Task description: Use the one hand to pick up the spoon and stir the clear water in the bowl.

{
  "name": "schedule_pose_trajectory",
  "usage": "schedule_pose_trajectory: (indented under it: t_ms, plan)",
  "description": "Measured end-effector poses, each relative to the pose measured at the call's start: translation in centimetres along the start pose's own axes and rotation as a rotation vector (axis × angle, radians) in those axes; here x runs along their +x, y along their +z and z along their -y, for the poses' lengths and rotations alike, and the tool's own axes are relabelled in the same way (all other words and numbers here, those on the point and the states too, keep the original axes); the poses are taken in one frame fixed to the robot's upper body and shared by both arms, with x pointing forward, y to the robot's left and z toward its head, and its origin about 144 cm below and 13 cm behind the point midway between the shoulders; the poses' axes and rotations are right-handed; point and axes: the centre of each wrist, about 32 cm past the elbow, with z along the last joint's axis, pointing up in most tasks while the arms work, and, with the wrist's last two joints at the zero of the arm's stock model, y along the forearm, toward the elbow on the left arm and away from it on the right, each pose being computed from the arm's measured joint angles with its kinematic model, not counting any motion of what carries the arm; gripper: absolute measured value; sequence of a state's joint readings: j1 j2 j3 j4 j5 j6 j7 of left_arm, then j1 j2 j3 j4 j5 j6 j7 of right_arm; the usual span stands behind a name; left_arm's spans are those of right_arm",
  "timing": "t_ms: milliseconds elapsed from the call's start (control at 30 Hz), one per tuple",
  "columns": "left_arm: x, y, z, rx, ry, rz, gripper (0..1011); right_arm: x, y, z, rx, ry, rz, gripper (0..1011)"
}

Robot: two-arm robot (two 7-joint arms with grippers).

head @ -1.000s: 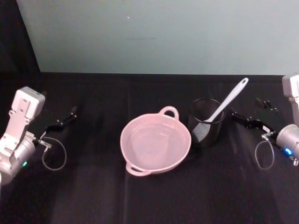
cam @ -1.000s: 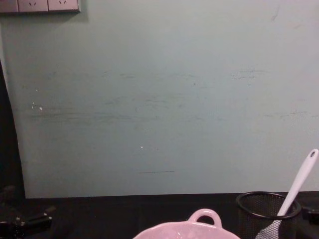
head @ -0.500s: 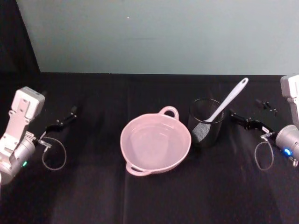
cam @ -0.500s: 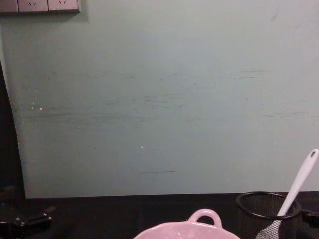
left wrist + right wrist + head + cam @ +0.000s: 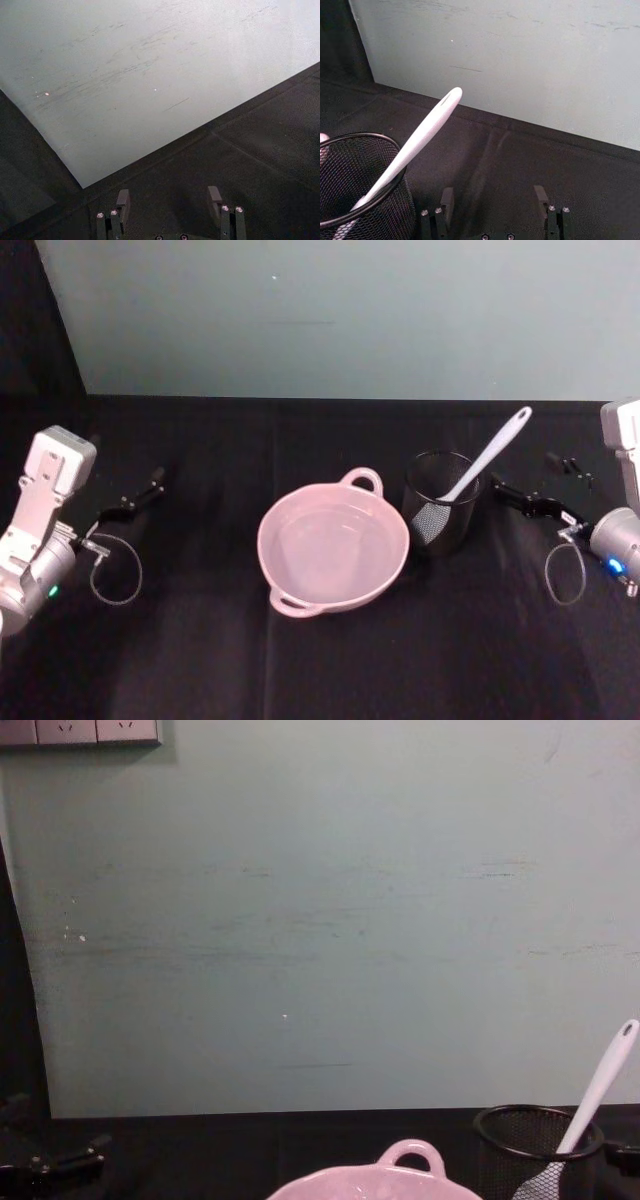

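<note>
The pale pink bowl (image 5: 275, 515) sits mid-table with a faint water line inside; its loop handle (image 5: 410, 1156) rises in the chest view. To its right the white spoon (image 5: 492, 453) leans in a black wire-mesh cup (image 5: 440, 502), blade down, ringed handle tip up and to the right. My right gripper (image 5: 522, 498) hovers open just right of the cup, apart from the spoon. In the right wrist view the spoon (image 5: 422, 135) slants out of the cup (image 5: 367, 200) beside the open right gripper (image 5: 493, 197). My left gripper (image 5: 135, 500) rests open at the far left.
A black cloth covers the table (image 5: 330, 660), which ends at a pale green wall (image 5: 340, 320) behind. A cable loop (image 5: 115, 570) hangs by the left wrist and another cable loop (image 5: 563, 573) by the right. The left gripper (image 5: 169, 200) faces bare cloth and wall.
The left gripper has not moved. The right gripper has shifted only slightly beside the cup. Bowl, cup and spoon have not moved.
</note>
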State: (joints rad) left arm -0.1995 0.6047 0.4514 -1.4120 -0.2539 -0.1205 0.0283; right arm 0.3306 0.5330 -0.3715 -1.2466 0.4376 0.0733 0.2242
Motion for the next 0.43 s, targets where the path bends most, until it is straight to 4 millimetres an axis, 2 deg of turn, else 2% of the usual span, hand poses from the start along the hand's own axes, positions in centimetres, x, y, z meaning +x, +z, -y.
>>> schedule_pose_trajectory:
  t_ms: [433]
  plan:
    - [0.00,0.00,0.00,0.000,0.000,0.000,1011,0.02,0.00,0.01,0.001,0.000,0.000,1004]
